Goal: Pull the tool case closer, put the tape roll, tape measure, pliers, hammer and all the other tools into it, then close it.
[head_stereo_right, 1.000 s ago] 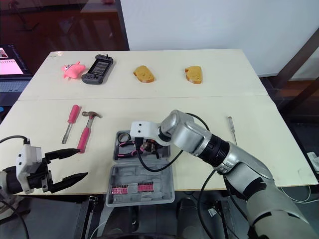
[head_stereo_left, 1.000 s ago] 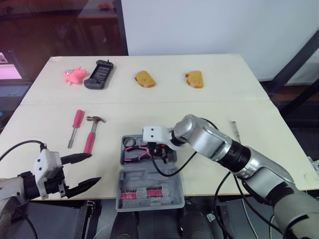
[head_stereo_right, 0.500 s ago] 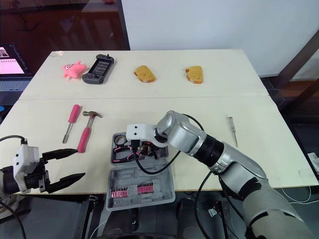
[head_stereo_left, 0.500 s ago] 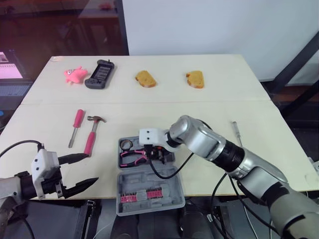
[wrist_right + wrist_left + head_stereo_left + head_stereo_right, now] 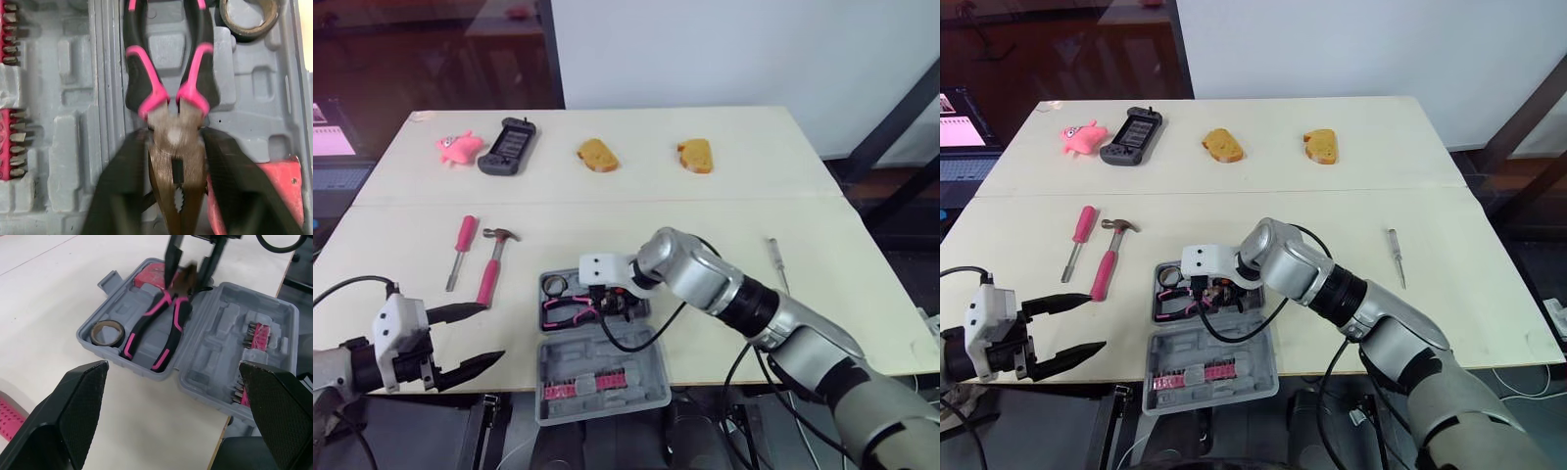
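**Right fingers [image 5: 122,191] open around the pliers [image 5: 172,139], left fingers [image 5: 73,411] released and empty**

My right fingers are partly open on both sides of the pliers' metal head. The pink-and-black handles lie in the tray of the open grey tool case [image 5: 651,387], which sits at the desk's near edge. Its lid is laid flat toward me and holds rows of bits in pink holders [image 5: 592,380]. My left fingers are spread wide off the near left corner of the desk [image 5: 862,294], holding nothing, and point at the case.

A black cable [image 5: 628,340] from my right wrist loops over the tray. The pink-handled hammer [image 5: 492,264] lies left of the case, with its handle end close to my upper left fingertip in the head view. The pink screwdriver [image 5: 462,250] lies just left of it. Along the far edge sit a dark handheld console [image 5: 508,147], two bread slices [image 5: 598,155] [image 5: 695,155] and a pink toy [image 5: 458,147]. A slim metal tool [image 5: 776,262] lies alone, well right of my right arm. In the tray, the red tape measure [image 5: 257,191] sits beside the pliers' head and the tape roll [image 5: 108,341] sits near the handle ends.

The desk is two pale tops joined along a seam. A white wall stands behind it, and dark glass stands to the left.

Count: one case, one hammer, one console, one pink screwdriver, two bread slices, one toy, one slim tool, one tape measure, one pliers, one tape roll.
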